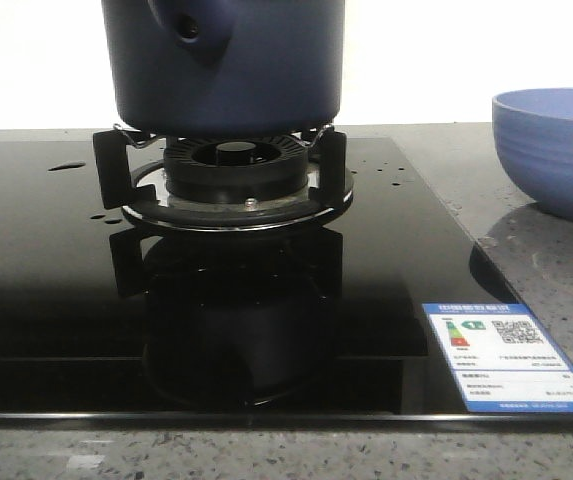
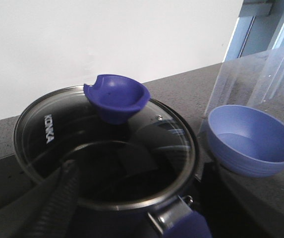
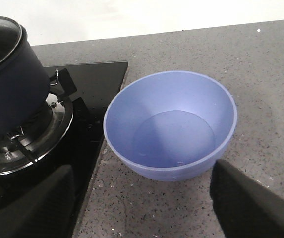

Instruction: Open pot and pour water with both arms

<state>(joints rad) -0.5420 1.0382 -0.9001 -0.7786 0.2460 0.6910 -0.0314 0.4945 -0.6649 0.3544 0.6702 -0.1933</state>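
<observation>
The dark navy pot (image 1: 224, 65) stands on the gas burner (image 1: 224, 170), its tube handle (image 1: 188, 28) pointing toward the camera. In the left wrist view the pot (image 2: 107, 148) carries a glass lid (image 2: 42, 129) with a blue knob (image 2: 116, 96). My left gripper (image 2: 142, 218) hovers over the pot's near rim and handle (image 2: 186, 224). Both dark fingers show, one on each side, touching nothing. My right gripper (image 3: 142, 208) is open and empty over the counter, close to the light blue bowl (image 3: 171, 124). Small water drops (image 1: 66, 166) lie on the glass.
The light blue bowl (image 1: 556, 150) sits on the grey stone counter (image 1: 546, 270) right of the black glass cooktop (image 1: 46, 300); it also shows in the left wrist view (image 2: 253, 141). An energy label (image 1: 506, 355) is stuck on the cooktop's front right corner.
</observation>
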